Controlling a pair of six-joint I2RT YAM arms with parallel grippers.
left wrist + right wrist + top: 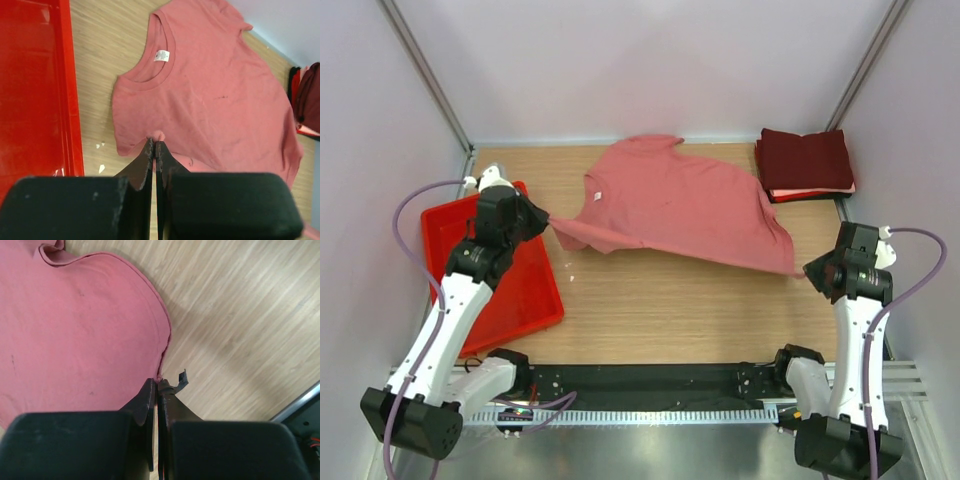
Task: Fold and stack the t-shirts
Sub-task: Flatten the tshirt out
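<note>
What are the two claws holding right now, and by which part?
Both hold the salmon-pink t-shirt: the left claw pinches its near sleeve, the right claw its near hem corner.

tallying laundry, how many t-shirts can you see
2 for sure: the salmon-pink t-shirt spread out in the middle, and the maroon t-shirt folded at the far right; thin layers under it may be more.

You see the table (660,300) from high above in the top view. Each wrist view looks down from close. All three share the shirt (680,205).
</note>
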